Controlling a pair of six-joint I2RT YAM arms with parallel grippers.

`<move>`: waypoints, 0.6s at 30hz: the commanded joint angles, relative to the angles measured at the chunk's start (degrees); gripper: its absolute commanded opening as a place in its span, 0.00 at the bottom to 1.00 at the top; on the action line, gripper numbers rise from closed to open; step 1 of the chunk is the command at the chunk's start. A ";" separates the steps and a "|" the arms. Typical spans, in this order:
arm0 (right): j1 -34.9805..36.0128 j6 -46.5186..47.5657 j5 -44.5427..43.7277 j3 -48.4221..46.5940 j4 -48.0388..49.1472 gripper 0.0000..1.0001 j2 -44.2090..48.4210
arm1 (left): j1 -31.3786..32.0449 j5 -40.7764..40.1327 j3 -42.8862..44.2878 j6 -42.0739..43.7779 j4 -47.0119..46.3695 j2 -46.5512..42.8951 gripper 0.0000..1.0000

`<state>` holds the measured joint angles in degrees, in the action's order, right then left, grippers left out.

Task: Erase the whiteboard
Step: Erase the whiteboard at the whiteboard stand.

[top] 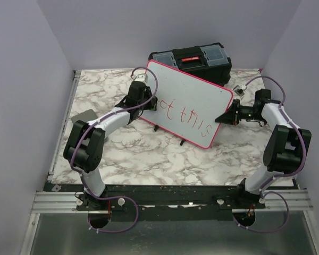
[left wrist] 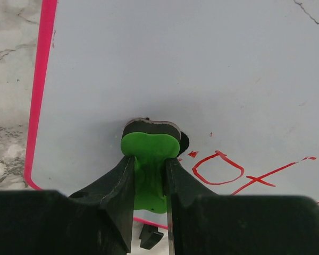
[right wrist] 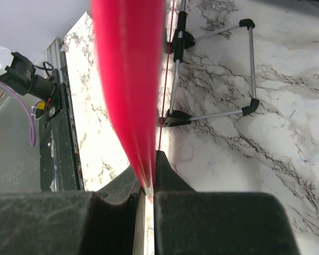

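Your whiteboard (top: 187, 101) stands tilted on the middle of the marble table (top: 149, 154). In the top view its long axis runs from about 11 o'clock down to 4 o'clock. Its pink-red rim (right wrist: 128, 79) runs all round it, and its wire stand (right wrist: 212, 69) rests on small black feet behind it.

Your left gripper (left wrist: 149, 162) is pressed together on a green eraser (left wrist: 150, 146). The fingers (left wrist: 119, 183) clamp the eraser's narrow waist from both sides. Its dark pad faces forward and sits against the white surface. In the top view this gripper (top: 150, 101) meets the board at its 9 o'clock end. The red handwriting (left wrist: 218, 170) starts just beside the eraser at 4 o'clock in the left wrist view, and the surface toward 12 o'clock there is bare white. From above, the writing (top: 187, 117) covers the lower half of the board.

Your right gripper (right wrist: 148, 178) is pinching the whiteboard's rim, with the pink edge passing between the two closed fingers (right wrist: 167, 175). In the top view that gripper (top: 219, 118) grips the board's 3 o'clock end.

A black toolbox (top: 191, 57) sits at 12 o'clock behind the board, just beside its upper edge. A small grey flat pad (top: 84, 116) lies at 9 o'clock near the table's left edge, well apart from the board.
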<state>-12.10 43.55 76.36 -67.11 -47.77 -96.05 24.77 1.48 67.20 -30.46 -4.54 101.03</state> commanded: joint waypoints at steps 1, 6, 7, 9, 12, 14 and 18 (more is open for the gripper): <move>0.41 1.74 4.50 -1.18 -1.46 0.01 1.13 | 4.84 2.33 -0.10 -0.74 1.73 1.62 0.00; 0.40 1.82 4.57 -1.18 -1.57 0.01 1.28 | 5.77 2.19 4.81 -0.58 3.87 2.13 0.00; 0.36 1.88 4.59 -1.18 -1.57 0.01 1.33 | 5.80 2.14 5.82 -0.13 4.40 2.17 0.00; 0.41 1.87 4.59 -1.18 -1.54 0.01 1.39 | 5.57 1.72 8.36 0.67 6.56 2.40 0.00; 0.37 1.95 4.59 -1.20 -1.67 0.01 1.31 | 4.45 1.45 11.91 1.18 8.42 2.94 0.00; 0.32 2.24 4.59 -1.34 -1.96 0.01 1.31 | 3.36 0.81 13.01 1.36 9.34 3.29 0.00; 0.35 2.73 4.68 -1.53 -2.52 0.01 1.32 | 0.47 0.61 10.59 1.19 8.98 3.30 0.00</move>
<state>-12.45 44.18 76.36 -67.11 -48.14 -96.03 27.90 1.28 78.30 -29.80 6.35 103.11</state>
